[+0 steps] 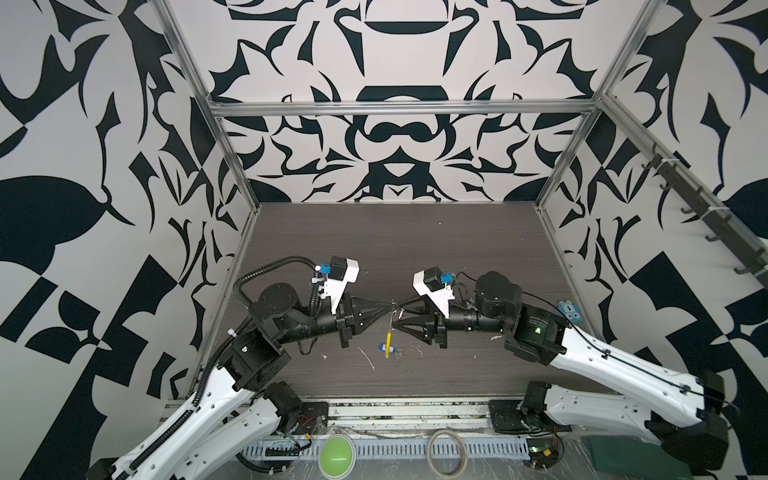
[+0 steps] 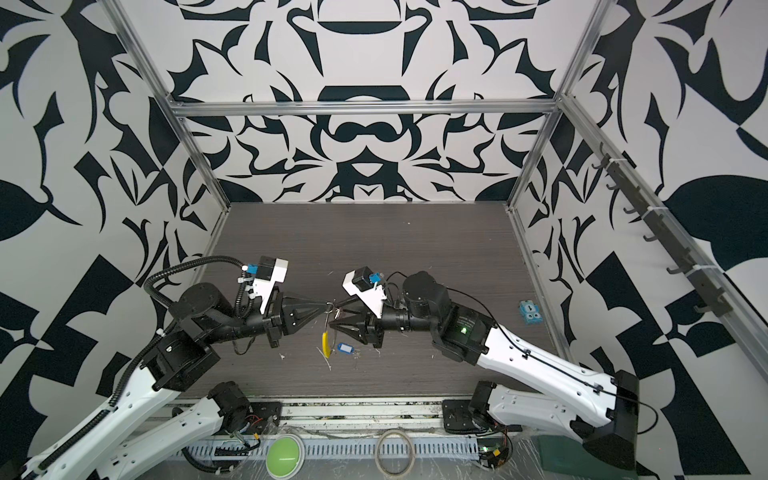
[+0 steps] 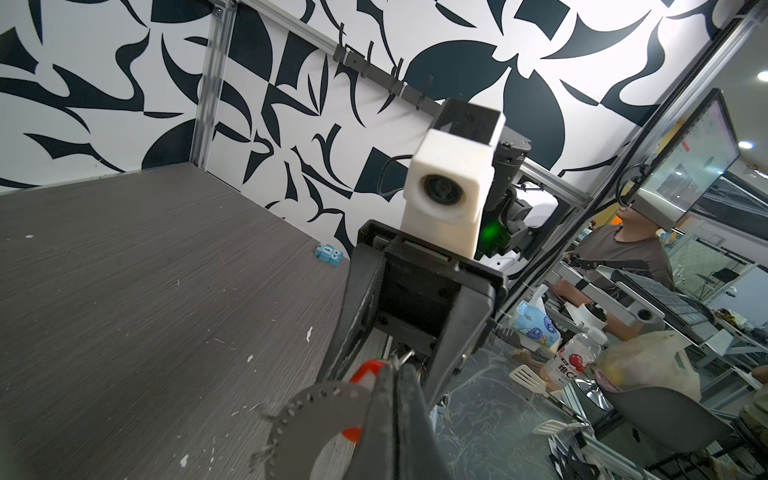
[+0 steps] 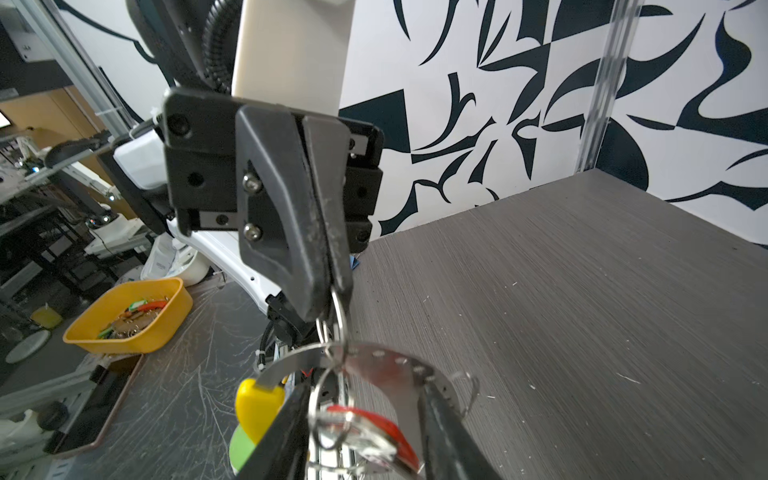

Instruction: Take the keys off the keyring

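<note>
Above the middle of the worktop [image 1: 374, 249], a little toward its front edge, the two grippers meet tip to tip in the air. The left gripper [image 1: 390, 306] is clamped tight on the top of the keyring [image 4: 386, 363], which hangs down from it. The yellow sleeve [image 1: 389, 343] is at the low end of the loop, clear of the surface. The red bunch [image 4: 374, 428] is on the keyring and hangs just under the left fingertips. The right gripper [image 1: 398, 319] faces the left one with its jaws standing apart, one on each side of the red bunch and the loop. The right wrist view is too close and blurred to tell whether the pads press on the tag. The blue bunch [image 2: 344, 348] lies flat on the worktop, off the keyring, below the sleeve and between the middle and the front edge. A small blue toy [image 1: 569, 311] sits by the right edge, well apart from the rest.
</note>
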You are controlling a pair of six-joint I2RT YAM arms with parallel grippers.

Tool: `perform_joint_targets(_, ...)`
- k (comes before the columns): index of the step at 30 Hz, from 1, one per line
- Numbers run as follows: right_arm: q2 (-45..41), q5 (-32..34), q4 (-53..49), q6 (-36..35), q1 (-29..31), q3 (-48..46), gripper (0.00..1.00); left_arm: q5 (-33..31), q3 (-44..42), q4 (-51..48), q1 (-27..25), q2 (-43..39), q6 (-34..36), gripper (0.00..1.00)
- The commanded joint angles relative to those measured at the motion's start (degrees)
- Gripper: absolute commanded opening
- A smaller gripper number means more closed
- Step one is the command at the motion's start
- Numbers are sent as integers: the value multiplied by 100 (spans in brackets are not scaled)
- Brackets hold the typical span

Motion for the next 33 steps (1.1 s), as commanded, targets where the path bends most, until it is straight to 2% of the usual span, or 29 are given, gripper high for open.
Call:
perform_joint_targets(1, -72, -122, 273, -50, 39, 282, 38, 70, -91, 257, -16, -79, -13, 0)
perform_joint_targets(16, -109, -26, -38, -65, 113, 356, 0, -225, -82, 176, -16, -120, 61, 0)
perform_joint_targets(33, 496, -640, 77, 2, 122, 477, 0, 12, -157, 684, -18, -156, -204, 0)
